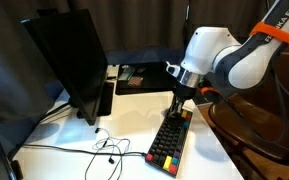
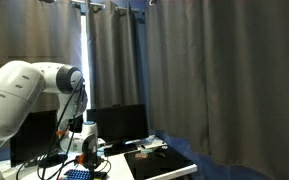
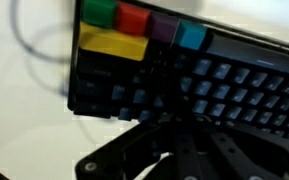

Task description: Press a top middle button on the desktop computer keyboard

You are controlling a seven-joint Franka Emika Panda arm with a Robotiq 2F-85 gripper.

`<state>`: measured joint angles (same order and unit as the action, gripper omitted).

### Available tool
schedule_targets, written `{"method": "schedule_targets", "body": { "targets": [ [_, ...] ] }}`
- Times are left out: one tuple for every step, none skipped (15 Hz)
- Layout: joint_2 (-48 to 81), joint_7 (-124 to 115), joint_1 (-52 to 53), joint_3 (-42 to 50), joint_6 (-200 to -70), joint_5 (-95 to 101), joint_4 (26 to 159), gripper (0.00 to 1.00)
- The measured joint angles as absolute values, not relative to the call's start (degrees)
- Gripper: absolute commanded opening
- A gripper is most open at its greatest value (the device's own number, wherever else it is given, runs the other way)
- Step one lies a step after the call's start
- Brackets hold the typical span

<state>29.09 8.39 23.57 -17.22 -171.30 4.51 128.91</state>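
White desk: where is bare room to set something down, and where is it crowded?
Bare: the white desk between black monitor and compact black keyboard. Crowded: thin black cables nearer the front edge; tool over the keyboard's far end.

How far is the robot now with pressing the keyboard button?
Done: the gripper is positioned over one end of the keyboard. In hand: it hangs close above it, as the wrist view shows; whether it touches a key, I cannot tell. Left: pressing a top middle key, then lifting away.
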Motion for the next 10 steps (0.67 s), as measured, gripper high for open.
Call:
{"method": "schedule_targets", "body": {
  "targets": [
    [29.1, 8.4, 23.6, -17.2, -171.3, 4.5, 128.9, 0.0],
    [29.1, 8.4, 23.6, -17.2, -171.3, 4.5, 128.9, 0.0],
    [29.1, 8.3, 23.6, -17.2, -171.3, 4.5, 128.9, 0.0],
    [29.1, 8.3, 23.6, -17.2, -171.3, 4.5, 128.9, 0.0],
    [29.1, 8.2, 23.6, -17.2, -171.2, 4.5, 128.9, 0.0],
    [29.1, 8.1, 23.6, -17.2, -171.2, 4.5, 128.9, 0.0],
    [29.1, 8.0, 23.6, -17.2, -171.2, 4.5, 128.9, 0.0],
    [29.1, 7.9, 23.5, -17.2, -171.2, 4.5, 128.9, 0.0],
    [29.1, 7.9, 23.5, -17.3, -171.1, 4.5, 128.9, 0.0],
    [29.1, 7.8, 23.4, -17.3, -171.1, 4.5, 128.9, 0.0]
  ]
}}
